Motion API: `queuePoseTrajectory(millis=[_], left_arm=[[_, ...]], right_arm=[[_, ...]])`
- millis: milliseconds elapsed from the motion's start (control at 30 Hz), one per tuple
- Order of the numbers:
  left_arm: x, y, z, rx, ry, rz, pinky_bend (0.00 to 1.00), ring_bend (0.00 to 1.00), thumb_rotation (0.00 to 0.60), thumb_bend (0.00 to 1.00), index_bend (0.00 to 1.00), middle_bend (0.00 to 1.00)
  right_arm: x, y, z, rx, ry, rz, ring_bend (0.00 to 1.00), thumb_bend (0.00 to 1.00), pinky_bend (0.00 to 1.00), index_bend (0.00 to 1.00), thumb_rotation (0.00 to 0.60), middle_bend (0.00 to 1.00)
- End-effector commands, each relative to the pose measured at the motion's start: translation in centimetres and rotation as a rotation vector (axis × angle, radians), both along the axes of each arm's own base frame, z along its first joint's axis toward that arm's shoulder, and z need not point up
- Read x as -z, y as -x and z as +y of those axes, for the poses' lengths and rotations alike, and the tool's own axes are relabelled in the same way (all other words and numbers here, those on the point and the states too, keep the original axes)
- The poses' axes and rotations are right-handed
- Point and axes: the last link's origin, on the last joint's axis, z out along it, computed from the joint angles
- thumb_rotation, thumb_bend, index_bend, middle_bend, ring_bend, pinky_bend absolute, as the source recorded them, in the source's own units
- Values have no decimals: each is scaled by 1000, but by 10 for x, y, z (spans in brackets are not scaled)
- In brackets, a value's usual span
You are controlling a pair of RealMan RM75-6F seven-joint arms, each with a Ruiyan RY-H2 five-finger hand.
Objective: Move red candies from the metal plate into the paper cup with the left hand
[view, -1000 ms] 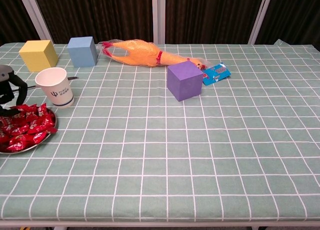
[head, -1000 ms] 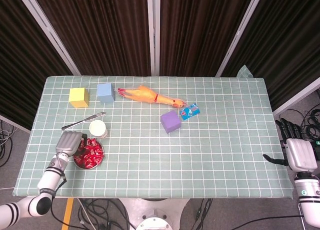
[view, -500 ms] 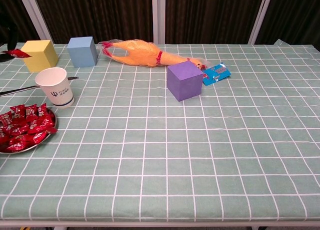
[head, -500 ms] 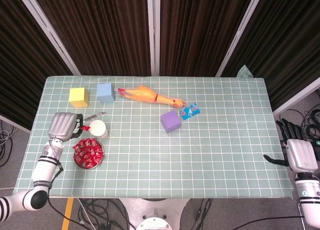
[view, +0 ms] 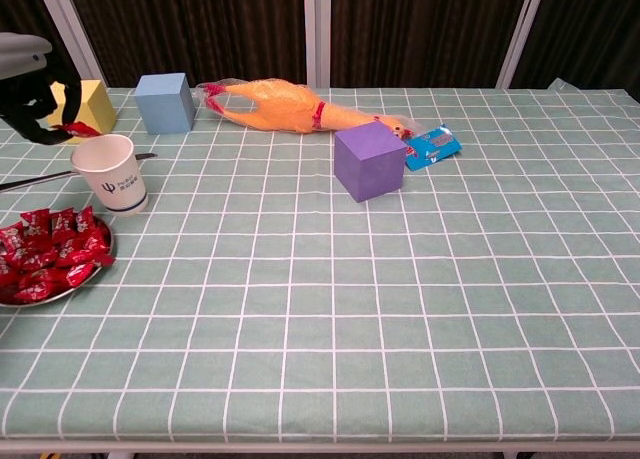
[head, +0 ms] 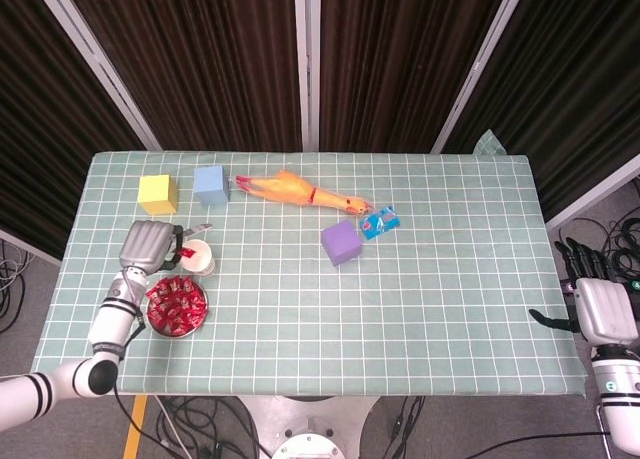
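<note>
The left robot hand [view: 35,87] hovers just above the rim of the paper cup [view: 110,173], its fingers curled in and pinching a single red candy [view: 78,130] over the cup's near-left edge. The cup stands upright on the green checked table [head: 420,289], just beside the metal plate [head: 177,307], which carries a heap of red candies [view: 48,251]. The right robot hand [head: 597,304] hangs off the table's far right edge, fingers spread apart and holding nothing.
</note>
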Motion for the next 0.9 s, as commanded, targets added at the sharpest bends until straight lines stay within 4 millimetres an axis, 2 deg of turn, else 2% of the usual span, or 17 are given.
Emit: queuePoseTrajectory(millis=[33, 200, 400, 533, 667, 767, 900], left_arm=[[3, -2, 2, 0, 5, -14, 1000, 1000, 600, 359, 652, 1000], [4, -3, 4, 12, 14, -27, 1000, 1000, 600, 268, 550, 1000], [1, -3, 3, 17, 9, -34, 1000, 1000, 600, 237, 538, 1000], [-11, -4, -5, 23, -10, -38, 1000, 1000, 600, 241, 542, 1000], [-24, 9, -35, -15, -18, -43, 1000, 1000, 600, 251, 546, 1000], [-26, 24, -60, -63, 7, -42, 1000, 1000, 600, 286, 542, 1000], [-27, 38, -83, -114, 47, -49, 1000, 1000, 600, 334, 492, 1000]], right_arm=[[0, 0, -1, -1, 0, 0, 0, 0, 0, 0, 497, 0], [-1, -2, -3, -3, 3, -1, 0, 0, 0, 0, 497, 0], [-1, -2, -3, -3, 2, -1, 0, 0, 0, 0, 497, 0], [-2, -3, -2, -4, 5, -2, 0, 0, 0, 0, 499, 0], [-2, -4, -2, -10, 4, -5, 0, 0, 0, 0, 498, 0], [0, -4, -2, -12, -3, -6, 0, 0, 0, 0, 497, 0], [1, -6, -2, -19, -7, -12, 0, 0, 0, 0, 498, 0]])
